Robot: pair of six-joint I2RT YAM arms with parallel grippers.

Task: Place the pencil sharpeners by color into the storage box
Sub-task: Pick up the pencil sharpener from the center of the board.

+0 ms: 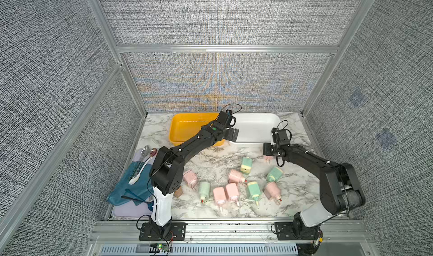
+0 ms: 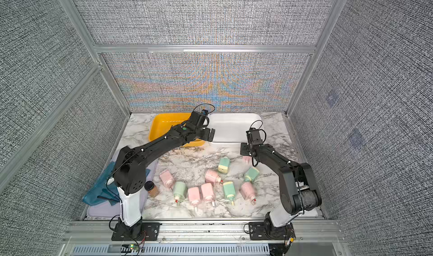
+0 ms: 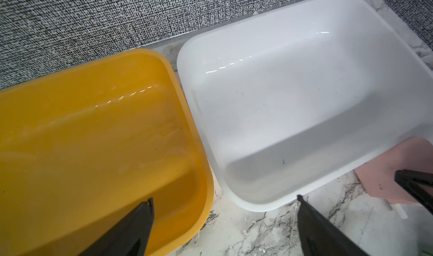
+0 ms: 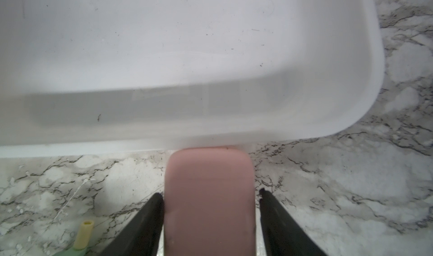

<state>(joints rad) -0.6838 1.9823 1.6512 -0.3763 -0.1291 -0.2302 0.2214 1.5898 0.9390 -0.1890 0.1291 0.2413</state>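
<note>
My right gripper has closed in on the two sides of a pink pencil sharpener that lies on the marble just in front of the white storage box. In both top views that sharpener is mostly hidden under the wrist. My left gripper hangs open and holds nothing, over the near rims where the yellow box meets the white box. Both boxes are bare inside. Several pink and mint green sharpeners lie scattered mid-table.
A brown jar with a black lid stands beside the left arm's base. A blue cloth with spoons on it lies on a lavender tray at the left. Fabric walls enclose the table.
</note>
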